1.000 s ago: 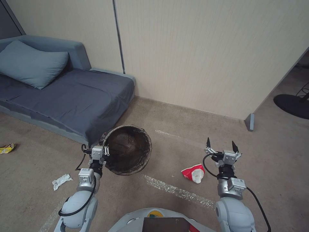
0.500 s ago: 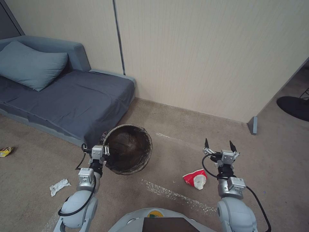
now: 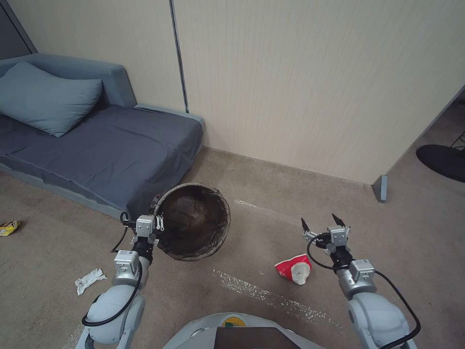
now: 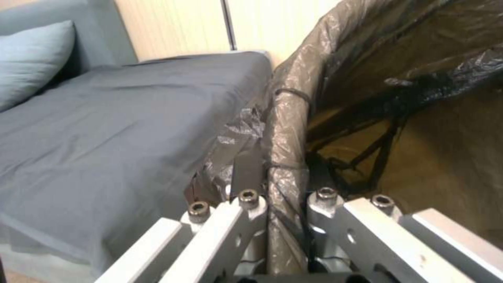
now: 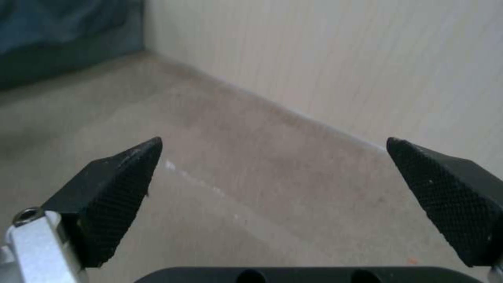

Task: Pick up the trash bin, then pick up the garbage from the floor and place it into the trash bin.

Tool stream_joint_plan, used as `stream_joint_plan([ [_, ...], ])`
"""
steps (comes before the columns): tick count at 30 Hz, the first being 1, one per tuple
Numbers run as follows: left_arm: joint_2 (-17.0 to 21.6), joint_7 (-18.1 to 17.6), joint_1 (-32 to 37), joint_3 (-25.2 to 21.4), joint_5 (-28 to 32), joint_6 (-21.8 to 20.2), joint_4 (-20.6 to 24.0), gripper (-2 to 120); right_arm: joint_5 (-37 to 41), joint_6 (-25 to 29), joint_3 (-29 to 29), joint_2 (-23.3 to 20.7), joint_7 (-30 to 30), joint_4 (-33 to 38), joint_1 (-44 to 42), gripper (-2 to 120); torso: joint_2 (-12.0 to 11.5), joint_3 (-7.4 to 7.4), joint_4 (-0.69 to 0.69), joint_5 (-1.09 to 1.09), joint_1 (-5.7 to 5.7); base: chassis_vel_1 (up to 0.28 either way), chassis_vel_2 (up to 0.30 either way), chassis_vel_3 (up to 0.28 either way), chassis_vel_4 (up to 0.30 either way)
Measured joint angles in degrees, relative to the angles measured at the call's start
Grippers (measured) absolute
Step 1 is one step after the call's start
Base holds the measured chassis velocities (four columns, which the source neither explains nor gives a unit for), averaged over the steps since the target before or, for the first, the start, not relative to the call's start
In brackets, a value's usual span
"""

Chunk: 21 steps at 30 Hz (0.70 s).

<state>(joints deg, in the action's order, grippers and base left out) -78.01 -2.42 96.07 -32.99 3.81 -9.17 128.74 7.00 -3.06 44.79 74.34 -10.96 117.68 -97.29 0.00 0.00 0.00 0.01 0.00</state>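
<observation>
Bin held at its rim, a cup on the carpet, right fingers spread.

Head view: the left gripper [image 3: 156, 224] pinches the left rim of the bin [image 3: 193, 222], beside the sofa [image 3: 97, 145]; the bin's white wall is hidden by its dark liner. The right gripper [image 3: 319, 222] hovers with fingers spread, above and just beyond a crushed red-and-white cup [image 3: 293, 269]. A white scrap [image 3: 88, 280] lies near the left arm; a yellow wrapper [image 3: 7, 228] is cut off by the left edge. Left wrist view: the fingers [image 4: 246, 173] press the lined rim [image 4: 285, 129] between them; the bin's floor is hard to make out. Right wrist view: both black pads [image 5: 112, 188] stand wide apart over bare carpet [image 5: 251, 188].
</observation>
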Motion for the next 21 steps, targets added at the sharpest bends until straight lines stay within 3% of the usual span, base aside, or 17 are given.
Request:
stream_joint_plan([
  [3, 0.1, 0.2, -0.5, 0.0, 0.0, -0.5, 0.4, 3, 1.4, 0.0, 0.4, -6.2, -3.3, -3.1, -0.2, 100, 0.0, 0.0, -0.02, 0.02, 0.0, 0.0, 0.0, 0.0, 0.0],
  [5, 0.1, 0.3, -0.5, -0.1, 0.0, -0.6, 0.5, 3, 1.7, 0.0, 0.2, -8.1, -4.1, -3.9, -0.2, 100, 0.0, 0.0, -0.02, 0.02, 0.0, 0.0, 0.0, 0.0, 0.0],
  [8, -0.1, 0.4, -0.6, -0.4, 0.0, -0.8, 0.6, 3, 2.9, 0.1, -0.7, -16.2, -9.0, -7.5, 0.0, 100, 0.0, 0.0, 0.03, 0.01, 0.0, 0.0, 0.0, 0.0, 0.0],
  [9, -0.1, 0.4, -0.6, -0.4, 0.0, -0.8, 0.6, 3, 2.9, 0.1, -0.7, -16.2, -9.0, -7.5, 0.0, 100, 0.0, 0.0, 0.03, 0.01, 0.0, 0.0, 0.0, 0.0, 0.0],
  [12, -0.3, 0.5, -1.0, -0.4, -0.1, -1.0, 0.7, 3, 3.1, 0.7, -1.6, -21.6, -14.8, -10.2, 0.0, 100, 0.0, 0.0, 0.0, 0.0, 0.0, 0.0, 0.0, 0.0, 0.0],
  [21, -0.3, 0.7, -1.9, 0.1, -0.2, -1.5, 0.7, 3, 2.7, -0.2, -3.9, -25.9, -19.5, -14.2, 2.5, 100, 0.0, 0.0, 0.01, -0.01, 0.0, 0.0, 0.0, 0.0, 0.0],
])
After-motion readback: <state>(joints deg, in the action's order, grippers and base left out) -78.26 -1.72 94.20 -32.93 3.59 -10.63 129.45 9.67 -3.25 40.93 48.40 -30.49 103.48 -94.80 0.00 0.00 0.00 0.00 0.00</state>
